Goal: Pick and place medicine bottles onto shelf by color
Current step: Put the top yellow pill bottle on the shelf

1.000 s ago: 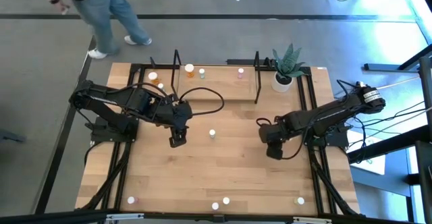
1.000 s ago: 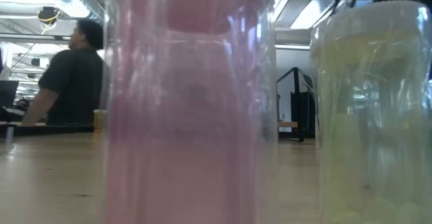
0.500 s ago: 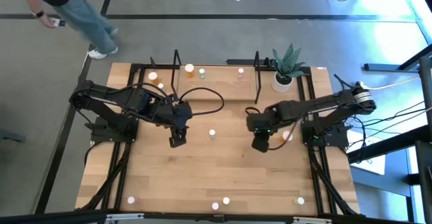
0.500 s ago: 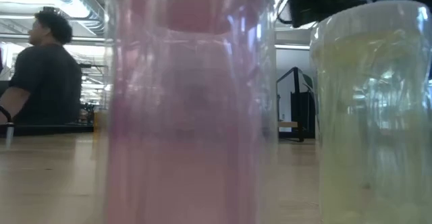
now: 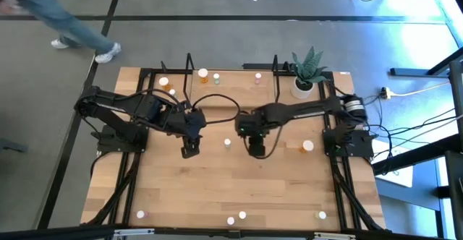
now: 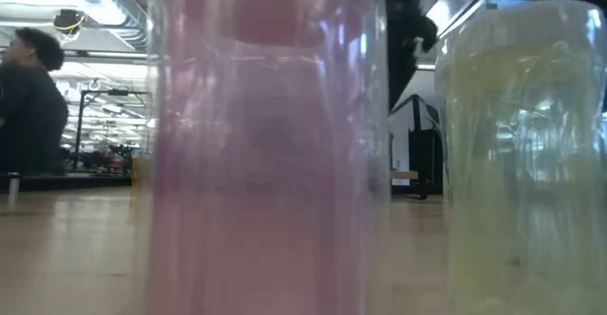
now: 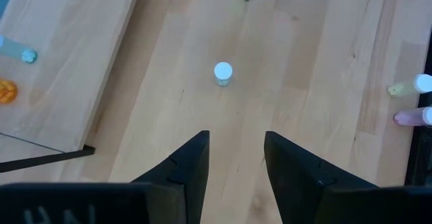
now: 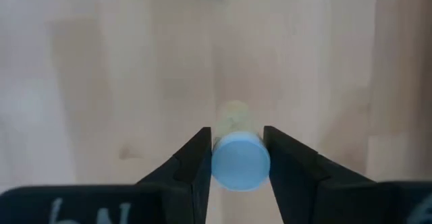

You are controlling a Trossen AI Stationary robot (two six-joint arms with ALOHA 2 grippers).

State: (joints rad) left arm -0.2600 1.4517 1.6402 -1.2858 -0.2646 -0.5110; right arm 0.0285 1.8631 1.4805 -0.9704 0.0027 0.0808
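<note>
Right tool (image 5: 257, 150) swung to table centre, clamping a whitish bottle (image 8: 237, 158) (white cap), left tool (image 5: 189, 151) parted, empty.

The high view looks straight down on the whole table (image 5: 217, 189). The low view sits at tabletop level, pressed close behind a pink bottle (image 6: 266, 144). Each wrist view faces the tabletop; the left wrist view shares that pink bottle (image 7: 410, 118).
</note>
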